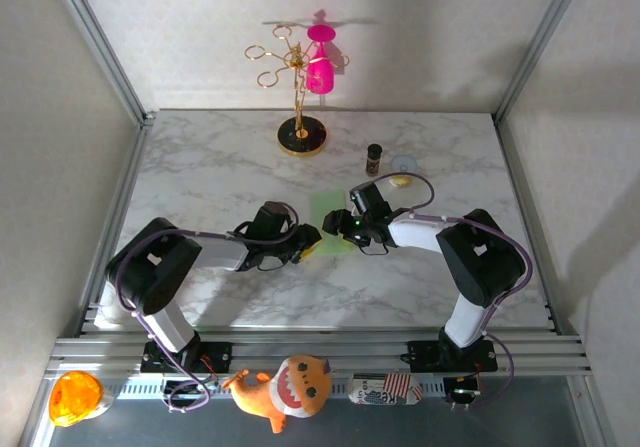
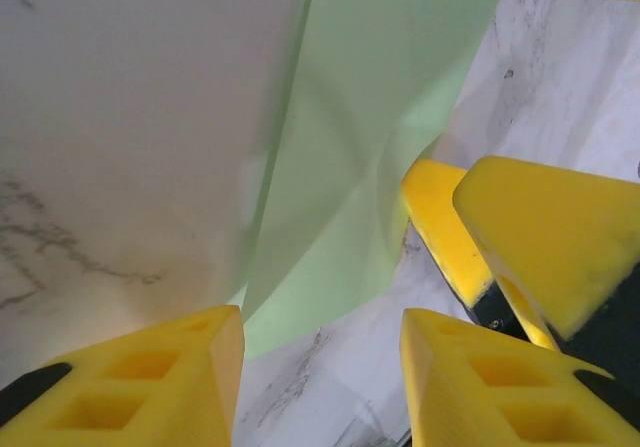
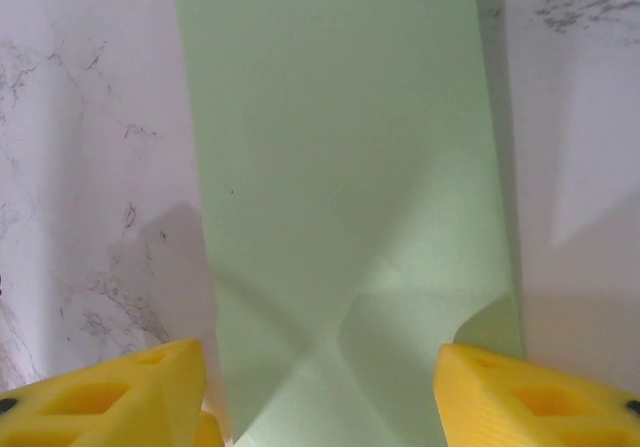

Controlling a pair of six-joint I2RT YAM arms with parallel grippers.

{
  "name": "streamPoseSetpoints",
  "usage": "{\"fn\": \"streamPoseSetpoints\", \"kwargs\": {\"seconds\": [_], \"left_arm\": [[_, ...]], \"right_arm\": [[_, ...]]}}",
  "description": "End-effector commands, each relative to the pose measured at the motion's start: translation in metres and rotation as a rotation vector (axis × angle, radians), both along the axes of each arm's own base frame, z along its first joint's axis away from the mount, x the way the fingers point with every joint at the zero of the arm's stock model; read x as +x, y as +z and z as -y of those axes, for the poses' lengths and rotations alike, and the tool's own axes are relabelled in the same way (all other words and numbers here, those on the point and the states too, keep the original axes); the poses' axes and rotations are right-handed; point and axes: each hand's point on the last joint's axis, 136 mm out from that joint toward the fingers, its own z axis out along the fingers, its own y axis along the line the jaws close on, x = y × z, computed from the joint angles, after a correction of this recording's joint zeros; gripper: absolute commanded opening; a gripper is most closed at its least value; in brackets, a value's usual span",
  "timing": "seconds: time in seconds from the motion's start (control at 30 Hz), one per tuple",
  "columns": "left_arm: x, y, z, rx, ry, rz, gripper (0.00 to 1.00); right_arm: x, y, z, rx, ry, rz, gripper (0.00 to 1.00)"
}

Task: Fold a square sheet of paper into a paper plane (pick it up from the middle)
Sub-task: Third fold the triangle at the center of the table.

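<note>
Paper (image 1: 328, 215), pale green and already creased into a long narrow strip, is lying on the marble worktop (image 1: 200, 177) near its middle, between the two end effectors. In the right wrist view the paper (image 3: 340, 167) is running straight away from the camera, with diagonal creases crossing at its near end.

The right end effector (image 3: 320, 392) is sitting released, its jaws standing wide and straddling the near end of the strip without pinching it. In the overhead view this right end effector (image 1: 340, 229) is almost meeting the left end effector (image 1: 303, 244) over the strip's near end. The left end effector (image 2: 320, 352) is also released, jaws apart, with the paper (image 2: 370, 117) lying just ahead of the gap and one yellow finger (image 2: 440, 222) of the other arm touching the sheet's edge. Whether the left side of the strip is lifting off the worktop I cannot tell.

The step in hand is probably another lengthwise fold. Doing it well means one end effector pinning the strip on its centre line before anything is lifted, since thin paper is likely to skate on smooth marble. The other should be catching only the long edge, rolling it over to meet the crease, then pressing from the creased end outward. A light pinch is enough; a hard clamp risks crumpling. With the arms this near each other, one should be working while the other is holding.
</note>
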Motion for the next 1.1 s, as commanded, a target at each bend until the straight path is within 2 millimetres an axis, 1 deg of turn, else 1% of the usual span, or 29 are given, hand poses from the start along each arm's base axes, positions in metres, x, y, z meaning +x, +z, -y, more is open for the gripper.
{"fn": "streamPoseSetpoints", "kwargs": {"seconds": [0.0, 0.13, 0.4, 0.5, 0.7, 0.8, 0.87, 1.07], "left_arm": [[0.004, 0.005, 0.012, -0.02, -0.028, 0.016, 0.45], [0.007, 0.001, 0.009, 0.017, -0.022, 0.019, 0.47], [0.011, 0.002, -0.007, 0.142, -0.006, 0.05, 0.48], [0.011, -0.001, -0.004, 0.134, -0.016, 0.041, 0.47], [0.011, 0.0, 0.009, 0.069, -0.04, 0.034, 0.37], [0.009, 0.0, 0.013, 0.039, -0.052, 0.019, 0.36], [0.01, 0.005, 0.017, 0.007, -0.055, 0.033, 0.35], [0.017, 0.014, 0.015, -0.009, -0.045, 0.062, 0.31]], "right_arm": [[-0.01, -0.024, 0.017, -0.066, -0.032, -0.068, 0.63], [-0.01, -0.023, 0.017, -0.066, -0.032, -0.067, 0.63], [-0.01, -0.024, 0.018, -0.071, -0.033, -0.066, 0.63], [-0.01, -0.024, 0.018, -0.071, -0.031, -0.067, 0.63], [-0.01, -0.025, 0.019, -0.073, -0.035, -0.068, 0.63], [-0.011, -0.025, 0.019, -0.076, -0.035, -0.072, 0.63], [-0.01, -0.025, 0.02, -0.076, -0.038, -0.07, 0.63], [-0.011, -0.024, 0.02, -0.077, -0.038, -0.07, 0.63]]}}
